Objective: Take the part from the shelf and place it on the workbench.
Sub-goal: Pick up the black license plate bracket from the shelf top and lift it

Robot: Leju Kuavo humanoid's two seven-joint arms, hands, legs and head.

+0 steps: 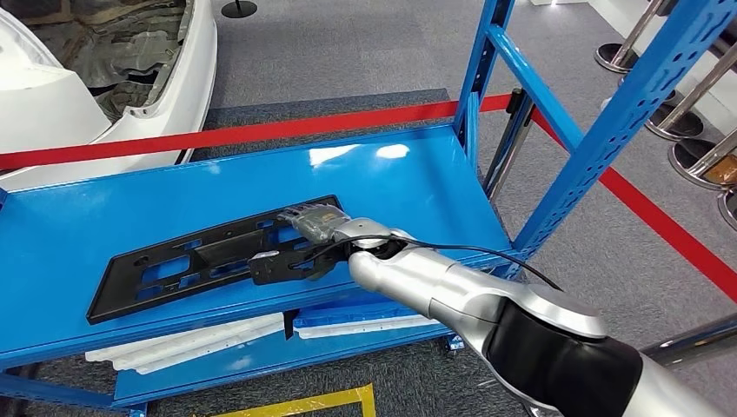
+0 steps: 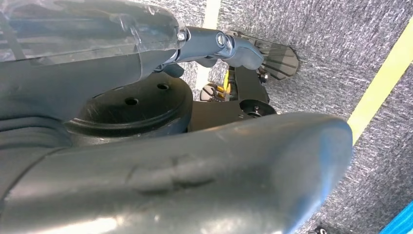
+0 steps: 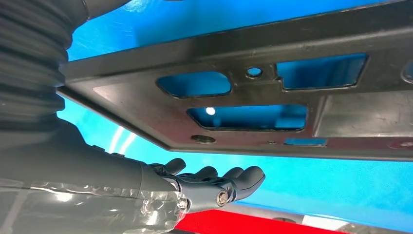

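Reaching in from the lower right of the head view, the right arm [image 1: 487, 304] stretches over the blue shelf [image 1: 408, 187], and the right hand [image 1: 317, 228] sits at the right end of the black plastic part [image 1: 187, 261]. That part is a long flat frame with several cut-out windows, lying on the top level of the shelf, running from near the front-left edge back toward the middle. In the right wrist view the part [image 3: 272, 97] fills the middle of the picture with blue showing through its openings, and the right hand's fingers [image 3: 221, 180] lie close together, slightly curled, apart from the frame's edge with nothing between them. Whether the thumb touches the part I cannot tell.

On the lower level of the shelf lie pale flat pieces [image 1: 187, 343]. Behind the shelf a red barrier tape [image 1: 261, 132] runs across, with a white car body [image 1: 104, 69] beyond it at the back left.

The left hand [image 2: 229, 48] hangs over grey carpet [image 2: 336, 44]; its fingers are straight out, holding nothing.
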